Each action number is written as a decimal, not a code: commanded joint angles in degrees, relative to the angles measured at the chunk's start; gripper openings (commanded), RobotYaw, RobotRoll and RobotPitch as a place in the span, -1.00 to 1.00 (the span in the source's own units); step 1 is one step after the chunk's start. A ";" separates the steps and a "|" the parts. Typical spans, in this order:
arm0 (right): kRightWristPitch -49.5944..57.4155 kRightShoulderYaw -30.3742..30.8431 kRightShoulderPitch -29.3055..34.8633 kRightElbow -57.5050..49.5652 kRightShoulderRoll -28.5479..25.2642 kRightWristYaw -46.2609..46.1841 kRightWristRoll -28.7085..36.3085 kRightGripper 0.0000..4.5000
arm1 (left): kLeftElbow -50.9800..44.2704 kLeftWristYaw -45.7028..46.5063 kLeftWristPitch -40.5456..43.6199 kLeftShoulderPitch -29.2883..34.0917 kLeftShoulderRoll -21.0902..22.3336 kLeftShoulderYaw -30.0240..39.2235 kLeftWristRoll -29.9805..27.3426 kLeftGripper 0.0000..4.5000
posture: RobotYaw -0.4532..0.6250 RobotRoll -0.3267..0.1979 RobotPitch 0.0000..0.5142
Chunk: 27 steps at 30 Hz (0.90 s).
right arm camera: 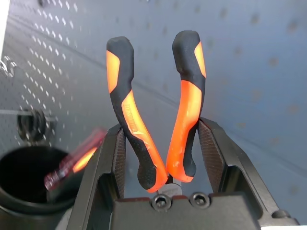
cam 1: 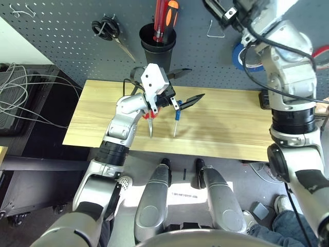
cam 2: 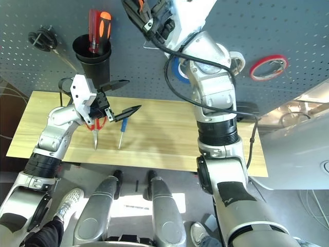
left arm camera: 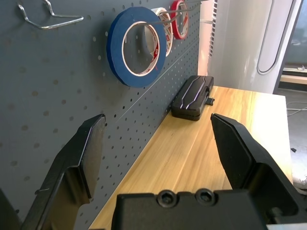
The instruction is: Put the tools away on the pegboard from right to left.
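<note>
The right pincer [right arm camera: 163, 158] is clamped on the orange-and-black-handled pliers [right arm camera: 156, 110], gripping them low on the handles near the pivot. The two handles rise from between the black fingers, each black at the tip and along the outer side with bright orange panels, bowing apart and then curving slightly toward each other at the ends. They are held up close in front of the pegboard [cam 1: 61, 36], a dark grey perforated panel standing along the bench's [cam 1: 226, 134] back edge.

The blue tape roll [left arm camera: 136, 45] already hangs on a hook on the pegboard, a flat blue ring with a white inner core; just beyond it on the same row hang a white tape roll [left arm camera: 162, 29] and a red tape roll [left arm camera: 179, 19]. An empty wire hook [left arm camera: 48, 19] sticks out of the board to the blue roll's other side.

The left pincer [left arm camera: 158, 153] is spread wide open with nothing between its fingers, raised over the bench's middle. Below it, on the light wood, lie the red-handled scissors [cam 1: 150, 119] and the slim blue-handled screwdriver [cam 1: 176, 119], side by side, tips toward the front edge.

A black cup [cam 1: 157, 43] on the pegboard holds red and orange handled screwdrivers [cam 1: 165, 18]. Black-handled scissors [cam 1: 109, 31] hang near it. A black case [left arm camera: 192, 96] lies against the board at the bench's right back corner.
</note>
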 commanded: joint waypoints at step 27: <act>-3.89 -0.28 5.65 4.63 1.77 -2.61 -3.31 0.12 | 1.17 4.70 -5.93 -1.97 -2.00 2.31 0.82 1.00 | 0.04 0.25 0.28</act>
